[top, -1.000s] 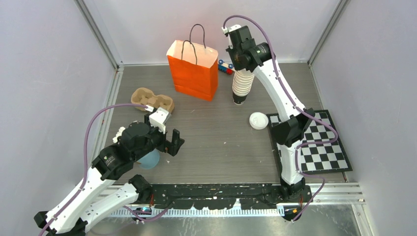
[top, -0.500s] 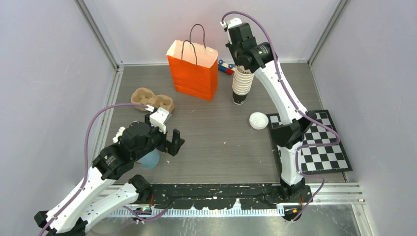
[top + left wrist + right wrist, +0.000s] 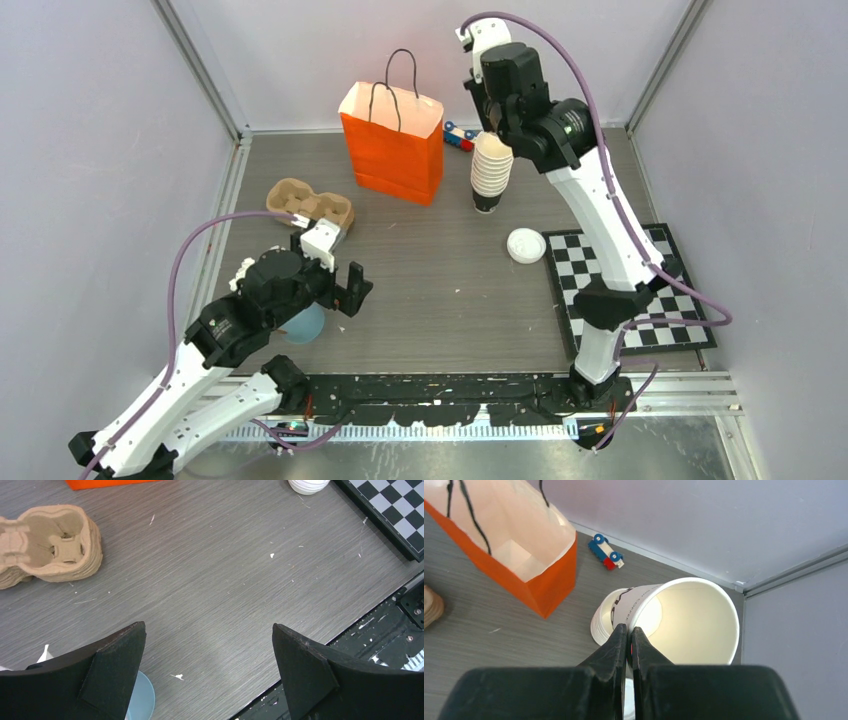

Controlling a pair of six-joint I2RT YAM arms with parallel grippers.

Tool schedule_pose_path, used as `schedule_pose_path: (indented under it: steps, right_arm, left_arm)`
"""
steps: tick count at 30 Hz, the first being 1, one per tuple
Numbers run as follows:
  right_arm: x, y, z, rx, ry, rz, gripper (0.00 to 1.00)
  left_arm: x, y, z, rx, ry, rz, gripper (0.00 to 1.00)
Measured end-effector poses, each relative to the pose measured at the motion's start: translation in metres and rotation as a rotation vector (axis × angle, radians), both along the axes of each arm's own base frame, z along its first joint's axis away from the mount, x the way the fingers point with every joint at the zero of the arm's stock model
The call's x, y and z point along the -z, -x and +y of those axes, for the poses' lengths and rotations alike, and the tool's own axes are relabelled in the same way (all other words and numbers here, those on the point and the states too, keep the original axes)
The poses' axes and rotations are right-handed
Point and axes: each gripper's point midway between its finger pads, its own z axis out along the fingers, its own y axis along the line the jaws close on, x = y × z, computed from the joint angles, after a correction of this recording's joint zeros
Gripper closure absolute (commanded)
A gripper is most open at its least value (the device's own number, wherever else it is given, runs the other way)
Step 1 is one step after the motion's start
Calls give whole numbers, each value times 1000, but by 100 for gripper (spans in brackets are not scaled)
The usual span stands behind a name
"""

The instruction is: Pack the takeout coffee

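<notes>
right claw point(image 3: 628, 635) clenched on cup point(image 3: 694, 615) rim, stack point(image 3: 600, 622) below claw | cup looks light, thin, crushable; pinch rim gently | left claw point(image 3: 207, 665) released

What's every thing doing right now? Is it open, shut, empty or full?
cup stack: upright, lidless.
paper cup: empty, lidless, tilted above the cup stack.
right tool: shut on the paper cup's rim.
left tool: open, holding nothing.
orange bag: upright, open.
cup carrier: empty.
white lid: lying flat.
</notes>
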Motion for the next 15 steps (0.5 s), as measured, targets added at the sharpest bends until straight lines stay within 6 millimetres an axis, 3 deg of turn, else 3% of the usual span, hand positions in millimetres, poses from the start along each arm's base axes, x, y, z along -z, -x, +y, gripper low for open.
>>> schedule_pose_path:
  steps: [4, 7, 11, 15]
  right_arm:
    - [0, 34, 12, -24, -15, 20, 99]
    - [14, 71, 31, -84, -17, 62, 98]
    - [45, 118, 56, -177, -19, 132, 98]
    - [97, 150, 76, -214, 8, 222, 98]
  left_arm:
    - [-4, -1, 6, -28, 2, -22, 2]
    - [-11, -2, 16, -69, 12, -58, 2]
    - [-24, -5, 35, -153, 29, -121, 2]
    - [-39, -3, 57, -238, 67, -192, 3]
